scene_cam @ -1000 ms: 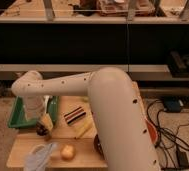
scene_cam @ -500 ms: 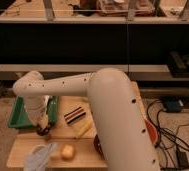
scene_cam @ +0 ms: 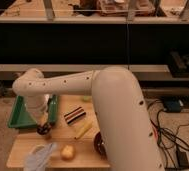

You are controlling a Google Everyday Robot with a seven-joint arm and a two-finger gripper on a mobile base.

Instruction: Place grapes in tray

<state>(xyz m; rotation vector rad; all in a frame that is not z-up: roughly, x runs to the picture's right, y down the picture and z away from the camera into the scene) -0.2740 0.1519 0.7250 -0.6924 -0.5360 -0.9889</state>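
We see the gripper [scene_cam: 45, 123] low over the wooden surface [scene_cam: 85, 156], right at the small dark purple-red grapes bunch [scene_cam: 44, 130]; can't tell its grip state. Grapes are just outside the green rectangular plastic tray [scene_cam: 17, 119], approx. its 4 o'clock corner. At grapes' 5 o'clock: pale yellow round fruit [scene_cam: 67, 151].

You seem to be in a robotics lab or workshop: long industrial shelving [scene_cam: 153, 69] runs behind the wooden worktop [scene_cam: 84, 154], and black cables [scene_cam: 164, 131] trail across the floor off its right edge. The gripper [scene_cam: 44, 127] hangs by the worktop's left edge.
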